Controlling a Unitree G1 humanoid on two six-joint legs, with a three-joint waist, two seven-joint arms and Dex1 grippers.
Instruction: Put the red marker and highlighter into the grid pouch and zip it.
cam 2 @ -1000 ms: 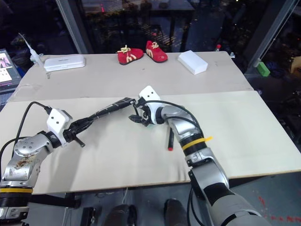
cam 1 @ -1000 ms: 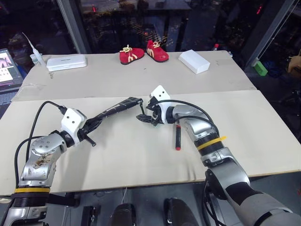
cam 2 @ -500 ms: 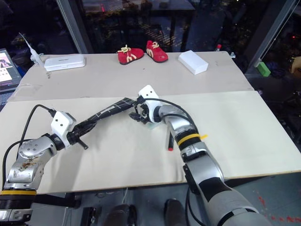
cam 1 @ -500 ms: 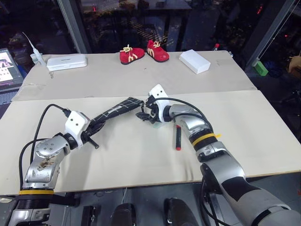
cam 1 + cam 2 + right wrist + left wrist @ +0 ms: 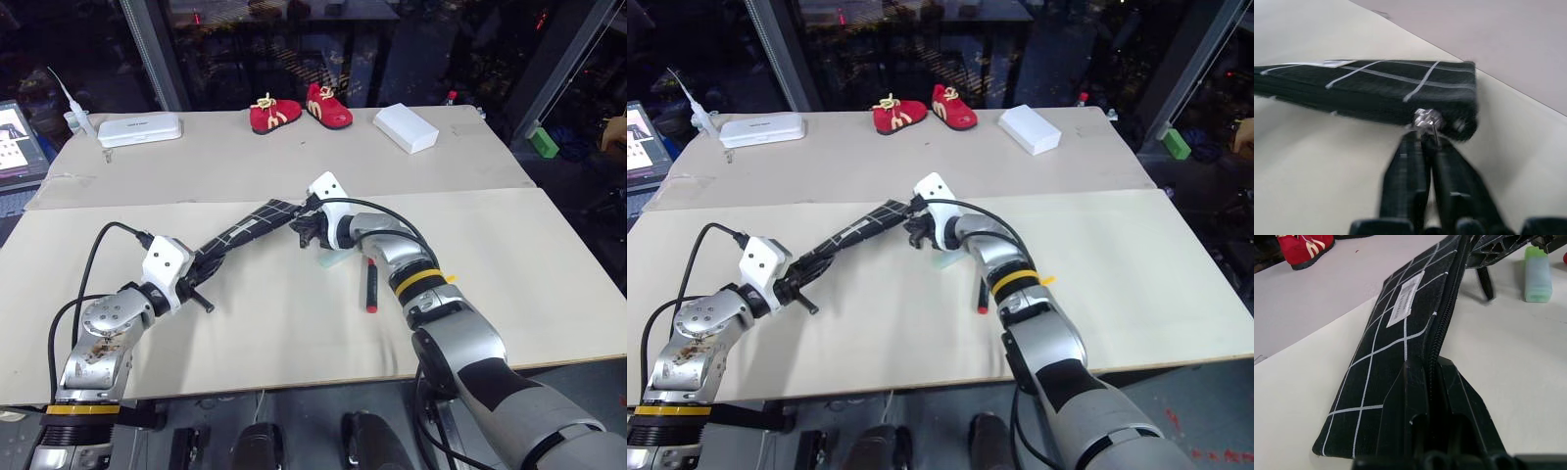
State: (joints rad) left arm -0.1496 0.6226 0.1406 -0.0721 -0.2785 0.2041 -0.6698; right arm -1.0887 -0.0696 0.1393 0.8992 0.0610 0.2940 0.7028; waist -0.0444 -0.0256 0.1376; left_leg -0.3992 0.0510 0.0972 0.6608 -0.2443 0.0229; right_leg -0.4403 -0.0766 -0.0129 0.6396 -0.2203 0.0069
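gripping the grid pouch [image 5: 240, 232] at both ends, we have it raised off the counter [image 5: 509, 245] on a slant: our left tool [image 5: 1432, 382] is clamped tight on the near end, right along the zipper seam, and our right tool [image 5: 1422, 142] has its fingers pressed together at the far corner, where a small metal zipper slider [image 5: 1426, 119] sits just at the tips. we judge the right tool is pinched on the slider or its pull, though we cannot tell exactly which. the highlighter [image 5: 331, 258] lies on the counter just beside and beneath the right tool, and the red marker [image 5: 371, 286] lies a little nearer to us beside the right forearm; both are outside the pouch, so we read this step as opening the zipper before loading. to do it well, we should keep the left grip firm and steady so the fabric stays taut, then draw the slider straight along the line of the teeth toward the left tool, not lifting or twisting away from it. if the pouch sags or folds, the slider may jam or slip from the pinch. we want the mouth wide enough for the thicker highlighter, and we should avoid sweeping the right arm into either pen.
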